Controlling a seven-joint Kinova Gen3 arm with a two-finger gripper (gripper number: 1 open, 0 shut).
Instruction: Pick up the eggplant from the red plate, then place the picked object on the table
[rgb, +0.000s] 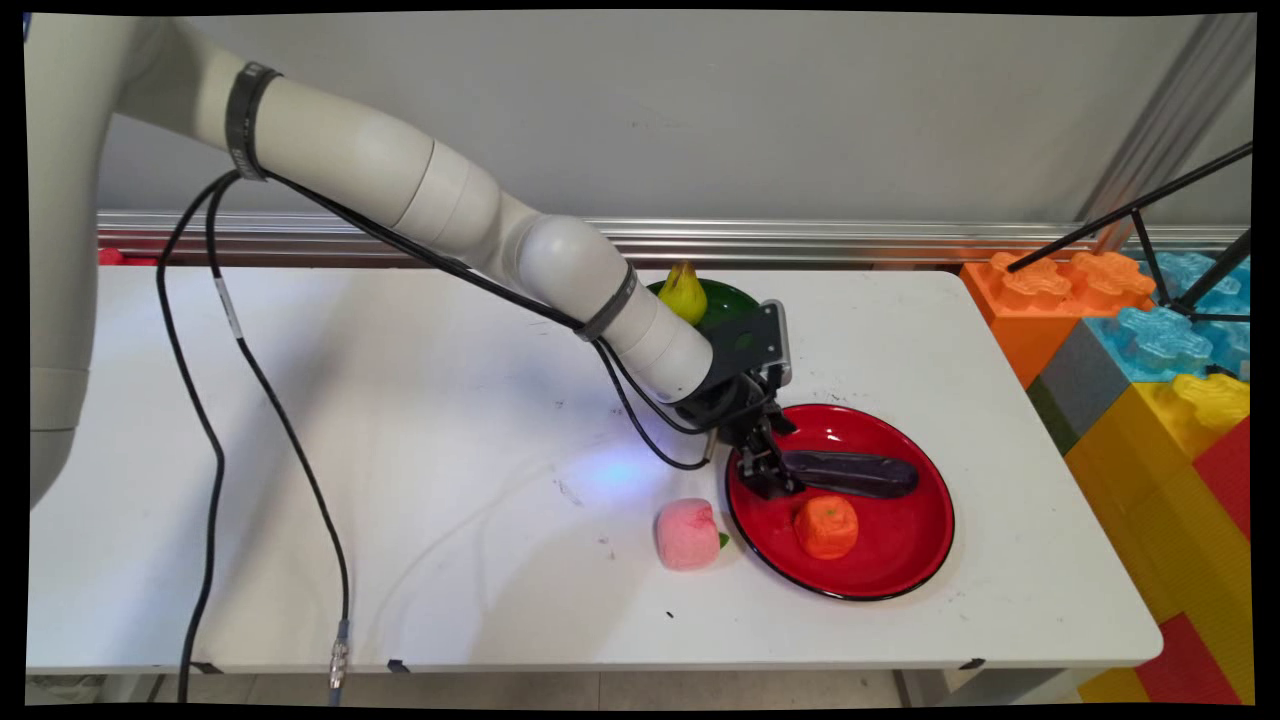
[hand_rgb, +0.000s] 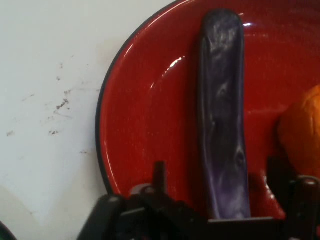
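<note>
Setting: white table (rgb: 400, 450) with scuff marks, grey wall behind with a metal rail along its foot; large toy building blocks (rgb: 1150, 380) in orange, blue, yellow and red stand at the table's right end, black tripod legs (rgb: 1150, 215) above them
Arm: white arm reaches in from upper left, black cables (rgb: 210, 450) hang from it down past the table's near edge
Gripper: black gripper (rgb: 768, 478) is low over the left part of the red plate (rgb: 890, 570), at the left end of the purple eggplant (rgb: 850, 473)
Fingers: in the hand view the fingers (hand_rgb: 159, 175) stand apart, one on each side of the eggplant (hand_rgb: 222, 125); the eggplant's near end runs down between them into the linkage; gaps of red plate (hand_rgb: 140, 130) show on both sides, so no clamping on it
Eggplant: long, dark purple, glossy, lies flat on the plate, pointing from the gripper toward the plate's right side
Orange fruit: an orange toy fruit (rgb: 826, 526) sits on the same plate, just on the near side of the eggplant, apart from the gripper; its edge (hand_rgb: 302, 130) shows at the right in the hand view
Pink fruit: a pink toy fruit (rgb: 687, 534) with a small green leaf rests on the table just left of the plate's rim
Far side: a yellow pear (rgb: 683, 291) stands on a dark green plate (rgb: 735, 298) behind the wrist, partly hidden by the arm
</note>
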